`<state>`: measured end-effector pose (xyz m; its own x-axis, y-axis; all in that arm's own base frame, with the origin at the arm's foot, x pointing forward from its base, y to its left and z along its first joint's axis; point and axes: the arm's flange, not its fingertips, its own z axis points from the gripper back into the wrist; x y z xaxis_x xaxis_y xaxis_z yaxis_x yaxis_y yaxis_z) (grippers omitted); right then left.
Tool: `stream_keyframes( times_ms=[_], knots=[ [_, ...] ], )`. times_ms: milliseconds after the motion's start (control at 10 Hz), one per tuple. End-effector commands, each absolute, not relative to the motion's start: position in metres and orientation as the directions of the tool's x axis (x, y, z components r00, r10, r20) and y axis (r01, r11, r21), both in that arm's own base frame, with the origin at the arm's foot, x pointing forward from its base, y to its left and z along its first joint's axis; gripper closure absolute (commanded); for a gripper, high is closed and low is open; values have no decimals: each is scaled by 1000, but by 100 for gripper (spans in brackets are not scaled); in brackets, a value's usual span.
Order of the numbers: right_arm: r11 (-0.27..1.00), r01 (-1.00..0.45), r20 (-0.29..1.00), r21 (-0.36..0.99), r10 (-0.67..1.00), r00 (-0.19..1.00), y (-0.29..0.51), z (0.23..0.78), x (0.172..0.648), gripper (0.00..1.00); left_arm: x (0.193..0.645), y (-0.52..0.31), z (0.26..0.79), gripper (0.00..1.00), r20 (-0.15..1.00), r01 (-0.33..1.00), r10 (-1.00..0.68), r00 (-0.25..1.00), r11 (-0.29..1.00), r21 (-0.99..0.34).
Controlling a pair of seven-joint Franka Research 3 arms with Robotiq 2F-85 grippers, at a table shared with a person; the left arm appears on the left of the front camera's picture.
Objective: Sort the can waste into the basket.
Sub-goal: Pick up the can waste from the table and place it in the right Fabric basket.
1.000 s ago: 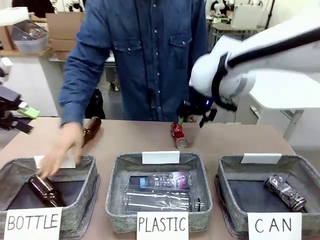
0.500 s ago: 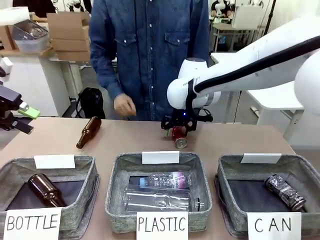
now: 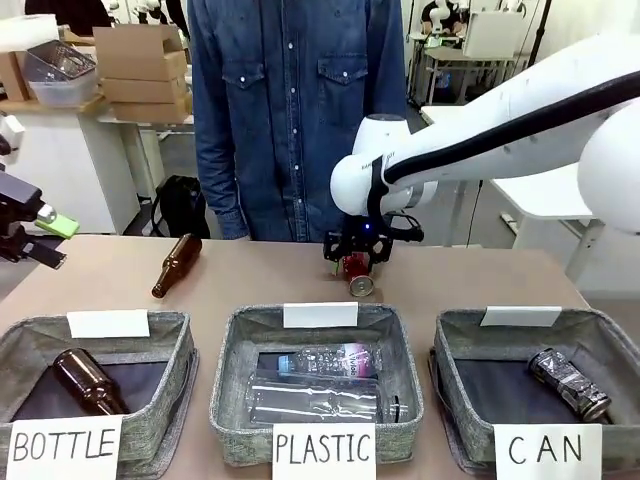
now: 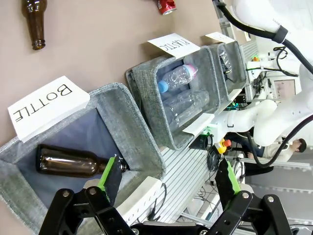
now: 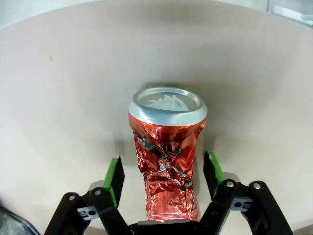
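Now the right pincer [image 3: 356, 262] has dropped over the crushed red can [image 5: 167, 159] near the counter's far edge, jaws apart on either side, not yet gripping. The person's hand has withdrawn. The can lies crumpled, silver rim intact; the CAN basket [image 3: 462, 350] waits at the near right corner.

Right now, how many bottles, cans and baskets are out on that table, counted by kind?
Brown glass bottles: 2, one in the BOTTLE basket, one lying on the table
Clear plastic bottles: 2
Cans: 2, a red can and a silver-grey can
Baskets: 3
Total: 9
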<state>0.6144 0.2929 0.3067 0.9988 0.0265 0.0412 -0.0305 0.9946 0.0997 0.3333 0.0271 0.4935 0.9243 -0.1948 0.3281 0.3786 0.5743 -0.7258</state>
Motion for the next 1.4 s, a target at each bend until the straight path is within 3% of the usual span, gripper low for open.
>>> stream_keyframes(
  times_ms=[0, 200, 300, 500, 1200, 1300],
  knots=[
    [998, 5, 40, 65, -7, 999, 294, 311, 613, 100, 331, 30, 494, 0, 331, 389, -208, 920, 572, -722],
    [998, 1, 25, 65, -3, 1000, 294, 309, 611, 100, 331, 30, 494, 0, 331, 389, -208, 920, 572, -722],
    [998, 1, 19, 61, -2, 1000, 293, 309, 611, 86, 331, 30, 494, 0, 331, 389, -208, 920, 572, -722],
    [998, -1, 11, 56, 1, 1000, 293, 309, 611, 100, 331, 30, 494, 0, 331, 389, -208, 920, 572, -722],
    [997, 4, -3, 81, -3, 1000, 278, 323, 613, 100, 331, 30, 494, 0, 331, 389, -208, 920, 572, -722],
    [991, -59, -69, 116, 67, 995, 267, 338, 605, 100, 331, 30, 494, 0, 331, 389, -208, 920, 572, -722]
  ],
)
